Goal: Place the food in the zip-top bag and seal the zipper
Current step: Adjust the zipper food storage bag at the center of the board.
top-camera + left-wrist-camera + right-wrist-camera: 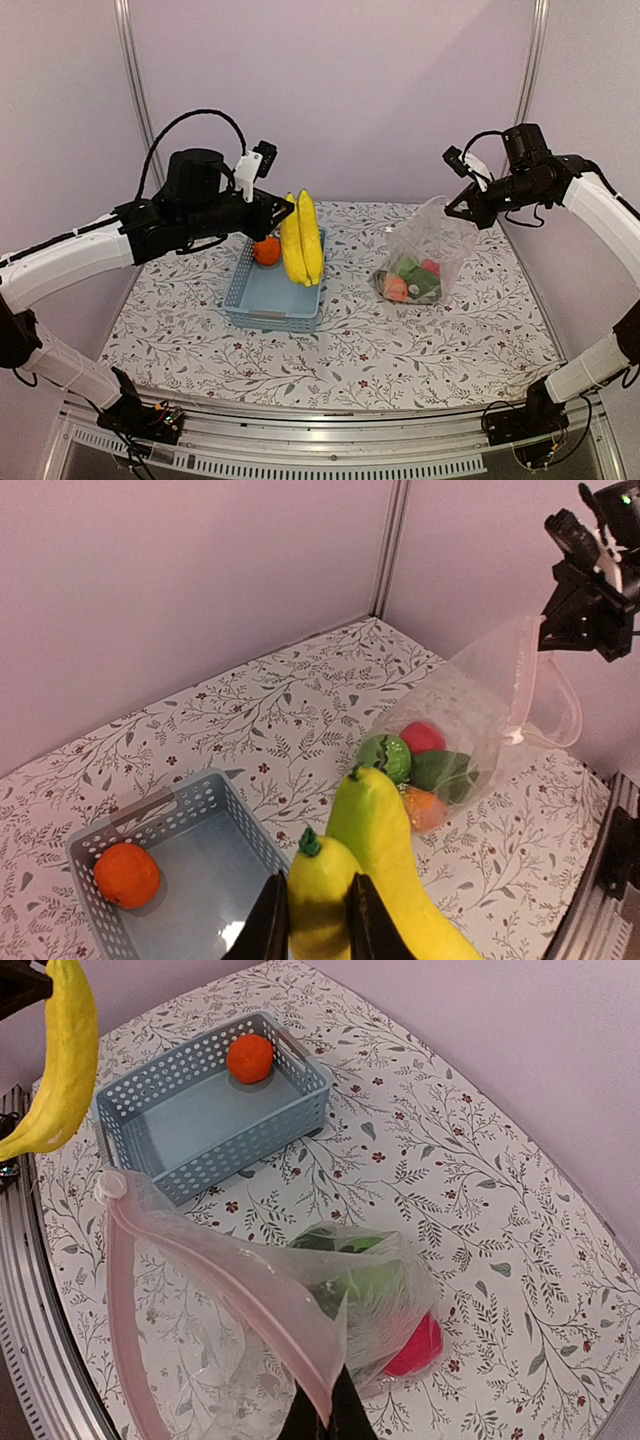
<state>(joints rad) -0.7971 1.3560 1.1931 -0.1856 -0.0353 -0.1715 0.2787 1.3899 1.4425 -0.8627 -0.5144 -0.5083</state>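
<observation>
- Top external view: the left gripper (281, 213) is clamped on a pair of yellow toy bananas (303, 240). They hang lengthwise in the air over the right side of the light-blue slatted basket (268, 318).
- Left wrist view: both dark fingers (268, 922) press on the nearer banana close to its green stem end. The second banana lies joined beside it, so there are two bananas in all.
- One toy orange (266, 251) sits in the basket's far corner and is the only piece left in it.
- The right gripper (468, 211) has its jaws closed together on the mouth edge of the zip-top bag (432, 238). It holds that edge up, while the bag's bottom rests on the floral cloth (400, 345), to the right of the basket and apart from it.
- Right wrist view: the zipper (250, 1292) shows as a pinkish strip running from the fingertips along the mouth, which gapes open.
- Four pieces lie inside the bag:
  - one round green piece (385, 758)
  - one red piece (422, 737)
  - one darker green piece (442, 771)
  - one orange piece (426, 808)
- There is one bag and one basket, and seven food pieces can be counted in all.
</observation>
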